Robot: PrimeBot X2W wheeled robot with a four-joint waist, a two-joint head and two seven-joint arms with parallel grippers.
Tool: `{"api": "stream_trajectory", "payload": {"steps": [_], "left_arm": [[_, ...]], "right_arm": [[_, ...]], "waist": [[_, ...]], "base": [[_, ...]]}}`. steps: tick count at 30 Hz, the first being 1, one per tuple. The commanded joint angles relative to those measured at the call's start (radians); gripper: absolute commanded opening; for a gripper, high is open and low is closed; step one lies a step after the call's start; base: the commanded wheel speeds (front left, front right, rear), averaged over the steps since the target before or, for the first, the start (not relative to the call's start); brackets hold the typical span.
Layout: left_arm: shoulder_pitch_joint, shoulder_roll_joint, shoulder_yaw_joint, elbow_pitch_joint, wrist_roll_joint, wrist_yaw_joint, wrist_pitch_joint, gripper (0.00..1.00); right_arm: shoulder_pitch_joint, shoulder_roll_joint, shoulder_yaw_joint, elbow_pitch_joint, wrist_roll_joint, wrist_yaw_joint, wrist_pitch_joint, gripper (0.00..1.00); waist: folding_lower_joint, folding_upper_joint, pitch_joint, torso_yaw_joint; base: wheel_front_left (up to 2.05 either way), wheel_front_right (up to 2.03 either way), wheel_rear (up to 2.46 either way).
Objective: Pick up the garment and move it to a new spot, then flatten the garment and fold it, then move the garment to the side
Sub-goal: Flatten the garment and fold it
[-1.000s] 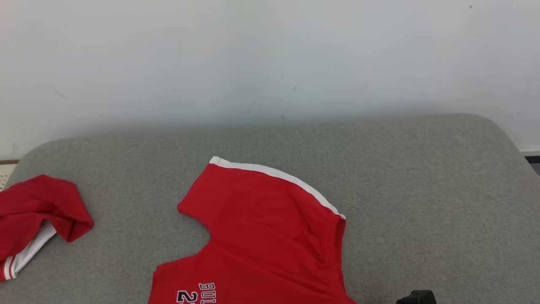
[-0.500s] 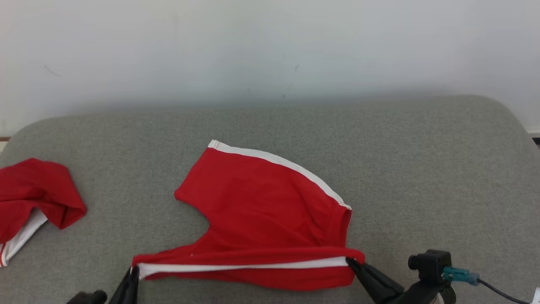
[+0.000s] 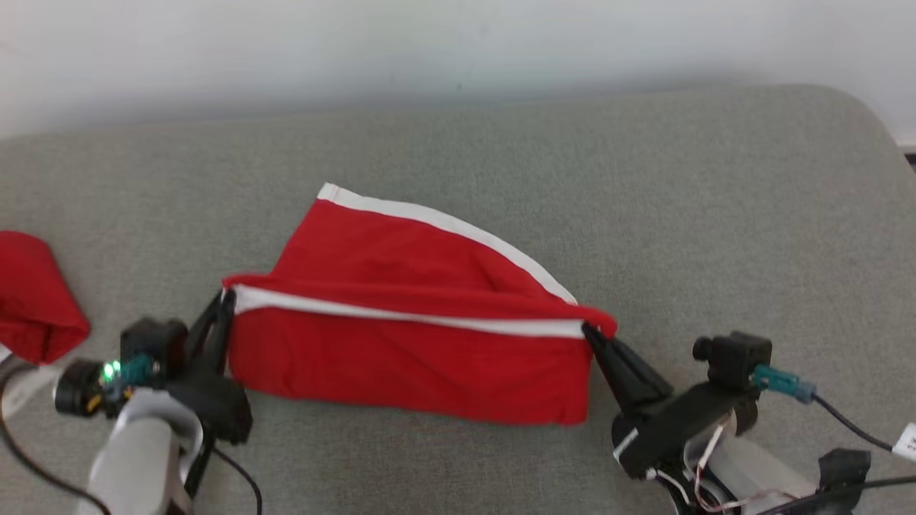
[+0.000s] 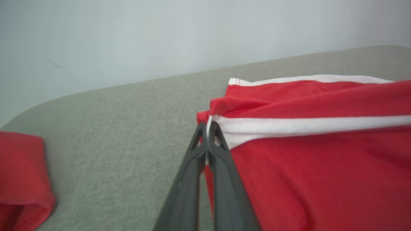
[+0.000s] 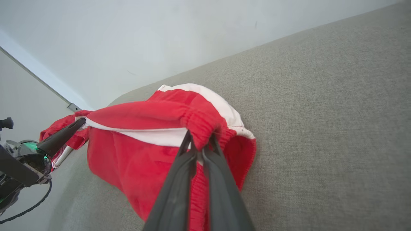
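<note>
Gripped one end of the white side stripe in the left claw [image 3: 225, 300], fingers [image 4: 221, 150] pressed flat together on the cloth with no gap. Gripped the other end in the right claw [image 3: 590, 332], likewise clenched, a bunch of gathered red fabric caught at the tips. Held the two claws well apart, drawing the stripe taut and almost straight between them.

Judged this to be the fold in hand: raised the near edge by both corners in order to carry it over the rest of the garment [image 3: 401, 361], red shorts by the look of the elastic. Let the front panel hang from the stripe as a flat sheet, lower edge touching the grey padded surface [image 3: 715, 214]. Had the back part lying flat beyond the claws, with the white-trimmed edge [image 3: 444, 225] farthest from the robot, towards the pale wall [image 3: 429, 43].

Placed the garment, then, between and just beyond the claws, near the middle of the surface, partly raised and partly resting. Noted a second red piece [image 3: 36, 300] at the far left, well apart from the left claw and untouched.

Reckoned the wide, even hold was meant to stop the cloth sagging or creasing when laid over. Reckoned the fold unfinished and the move to the side not yet begun.
</note>
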Motion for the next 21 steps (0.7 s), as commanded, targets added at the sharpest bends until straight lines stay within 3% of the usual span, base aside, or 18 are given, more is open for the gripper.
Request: {"api": "stream_trajectory", "payload": {"steps": [1,5,10,21], "left_arm": [[-0.035,0.019,-0.009,0.035,0.012,0.000,-0.001,0.00],[-0.183,0.046,-0.074,0.147,0.023,-0.006,0.012,0.00],[-0.353,0.069,-0.258,0.262,-0.069,-0.008,0.041,0.00],[-0.535,0.134,-0.568,0.296,-0.262,-0.008,0.095,0.00]], "right_arm": [[-0.022,0.014,-0.019,0.002,-0.015,-0.001,-0.002,0.00],[-0.056,0.060,-0.070,0.011,-0.055,-0.001,-0.002,0.00],[-0.087,0.114,-0.122,0.027,-0.080,-0.001,-0.002,0.00],[-0.120,0.162,-0.143,0.041,-0.073,-0.001,-0.001,0.00]], "waist": [[-0.0002,-0.0001,0.053,-0.031],[-0.0002,-0.0001,0.105,-0.050],[-0.0002,-0.0001,0.162,-0.073],[-0.0002,-0.0001,0.226,-0.109]], "base": [[0.00,0.00,0.00],[0.00,0.00,0.00],[0.00,0.00,0.00],[0.00,0.00,0.00]]}}
